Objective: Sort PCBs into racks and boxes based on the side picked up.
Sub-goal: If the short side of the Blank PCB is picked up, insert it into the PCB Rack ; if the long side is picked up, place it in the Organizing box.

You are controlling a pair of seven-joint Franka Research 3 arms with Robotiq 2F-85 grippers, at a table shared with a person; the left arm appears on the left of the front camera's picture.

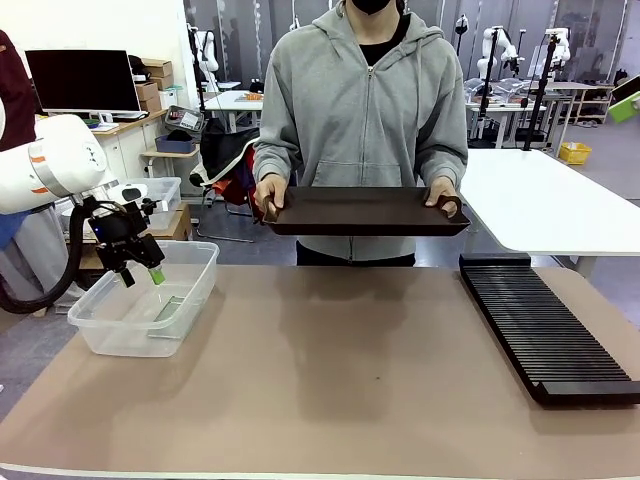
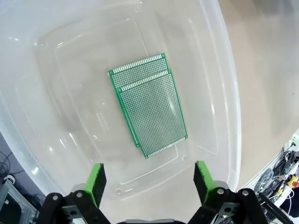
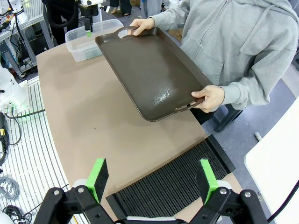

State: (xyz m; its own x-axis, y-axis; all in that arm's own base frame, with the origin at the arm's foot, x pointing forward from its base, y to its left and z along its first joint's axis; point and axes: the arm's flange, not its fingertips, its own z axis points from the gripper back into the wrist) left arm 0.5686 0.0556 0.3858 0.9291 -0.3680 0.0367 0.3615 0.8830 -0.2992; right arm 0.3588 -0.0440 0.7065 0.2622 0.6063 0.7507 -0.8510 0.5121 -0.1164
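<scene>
The left pincer (image 1: pixel 143 272) hangs just above the clear tub (image 1: pixel 190 290), its green pads spread wide with nothing between them. Below it, two green PCBs (image 2: pixel 149 105) lie flat on the tub's floor, overlapping, one partly covering the other. The right pincer (image 3: pixel 152 179) is likewise wide open and empty, over the black rack (image 3: pixel 182 186). The rack lies along the right side of the brown surface (image 1: pixel 330 380). Across it, a person in a grey hoodie holds a dark brown tray (image 1: pixel 365 210) with both hands. Behind are desks, a monitor (image 1: pixel 82 82) and a white table (image 1: pixel 560 205).
</scene>
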